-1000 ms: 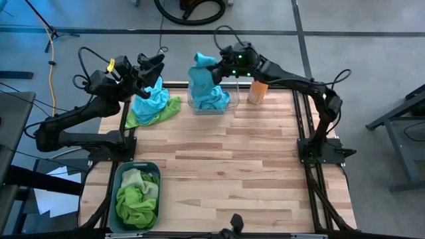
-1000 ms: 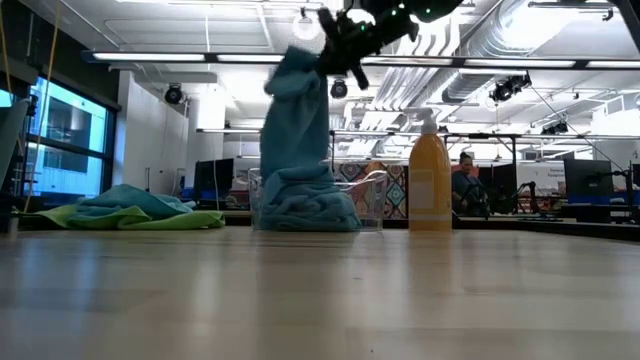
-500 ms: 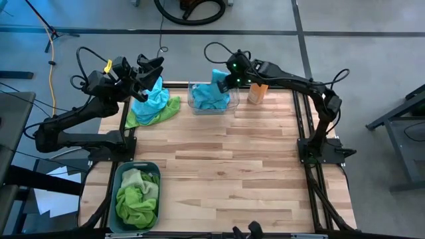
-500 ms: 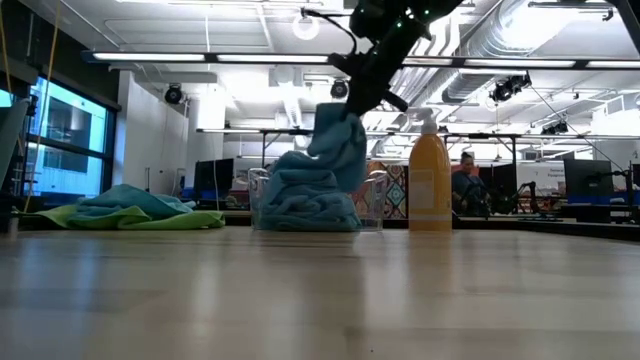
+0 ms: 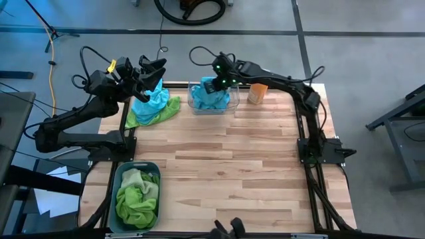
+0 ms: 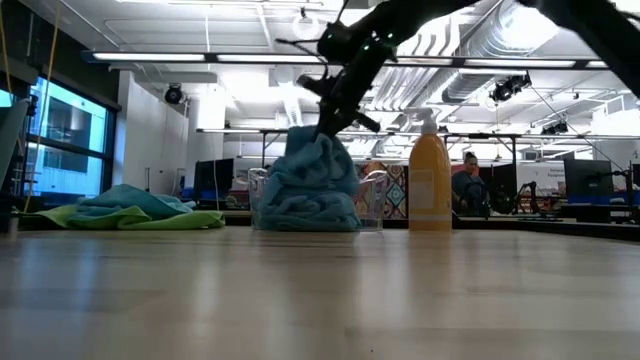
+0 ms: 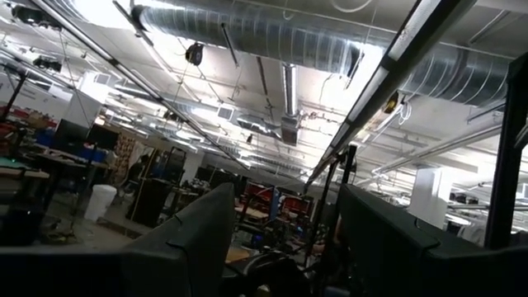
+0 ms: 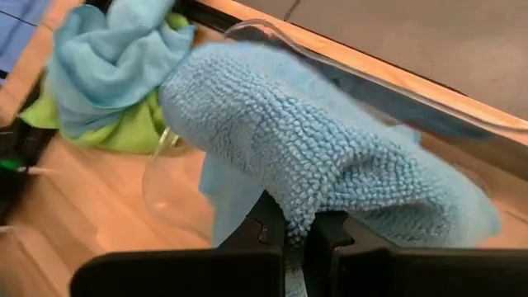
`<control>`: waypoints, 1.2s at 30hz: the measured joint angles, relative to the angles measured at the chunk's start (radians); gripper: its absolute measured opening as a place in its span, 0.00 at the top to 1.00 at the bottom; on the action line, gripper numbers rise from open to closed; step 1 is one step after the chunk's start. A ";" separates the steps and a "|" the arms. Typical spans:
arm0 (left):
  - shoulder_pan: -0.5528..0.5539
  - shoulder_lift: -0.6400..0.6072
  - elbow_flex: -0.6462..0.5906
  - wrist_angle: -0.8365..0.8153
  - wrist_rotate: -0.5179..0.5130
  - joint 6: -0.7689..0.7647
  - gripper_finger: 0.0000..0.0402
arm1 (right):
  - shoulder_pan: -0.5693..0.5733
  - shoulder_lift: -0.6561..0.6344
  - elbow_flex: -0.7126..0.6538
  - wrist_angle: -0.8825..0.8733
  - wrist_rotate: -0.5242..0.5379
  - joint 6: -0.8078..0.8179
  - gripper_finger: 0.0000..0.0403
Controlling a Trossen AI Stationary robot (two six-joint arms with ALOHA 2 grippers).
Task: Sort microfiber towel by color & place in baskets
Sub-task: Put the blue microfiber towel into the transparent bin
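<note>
A: What is lying around the right gripper (image 5: 212, 86) at this moment?

B: The wooden table (image 5: 252, 159) is spreading out below it. The teal-grey basket (image 5: 121, 174), holding green towels (image 5: 136, 199), is sitting well away at the near left corner. The clear basket (image 5: 192, 101) is sitting directly under the gripper, and the orange spray bottle (image 5: 257, 92) is standing just beside it.

A: And the fingers?

B: They are pinching 1 blue towel (image 8: 330, 165), which is draping over the blue pile (image 6: 305, 195) in the clear basket.

A: The left gripper (image 5: 154, 68)?

B: It is hovering with its 2 fingers spread above the loose blue towel (image 5: 151, 101) and green towel (image 5: 169, 109).
</note>
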 joint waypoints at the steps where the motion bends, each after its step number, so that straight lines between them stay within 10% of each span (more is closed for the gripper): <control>1: 0.000 0.000 0.000 -0.003 0.000 0.000 0.48 | 0.002 0.021 0.025 -0.007 0.001 -0.003 1.00; 25: 0.000 0.000 0.000 -0.106 0.000 0.000 0.48 | -0.002 0.264 0.090 -0.198 -0.117 0.140 0.99; 36: 0.000 0.000 0.000 -0.109 0.000 0.044 0.48 | -0.004 0.266 0.088 -0.196 -0.102 0.193 0.71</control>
